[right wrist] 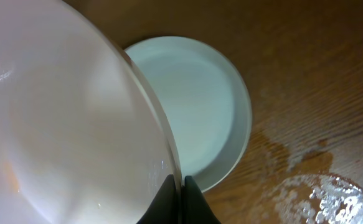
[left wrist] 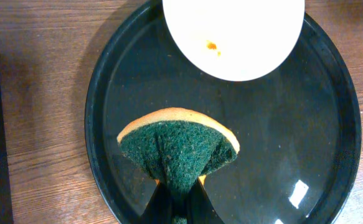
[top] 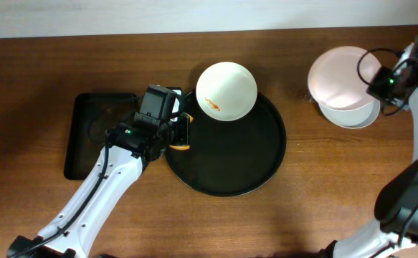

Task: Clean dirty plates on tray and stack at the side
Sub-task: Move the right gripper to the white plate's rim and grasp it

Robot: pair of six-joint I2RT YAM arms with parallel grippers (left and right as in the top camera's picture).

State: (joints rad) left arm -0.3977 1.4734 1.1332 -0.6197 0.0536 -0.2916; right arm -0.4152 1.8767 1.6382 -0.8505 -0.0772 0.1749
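The white left arm is slanting up from the lower-left edge, and its left hand (top: 180,132) is pinching a folded green-and-orange scouring sponge (left wrist: 178,152). The right arm is arching in from the right, and its right hand (top: 372,84) is clamping the rim of a tilted pale pink round plate (top: 338,75).

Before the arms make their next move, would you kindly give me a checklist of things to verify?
1. Grip of the right gripper on the pink plate: ok, shut on its rim.
2. The pink plate above the pale blue plate for stacking: ok, it overlaps it; whether they touch, cannot tell.
3. The pink plate clean: cannot tell.
4. Hold of the left gripper on the sponge: ok, pinched.
5. The white plate clean: not ok, there is an orange smear on it.
6. The white plate flat inside the tray: not ok, it overhangs the far rim.
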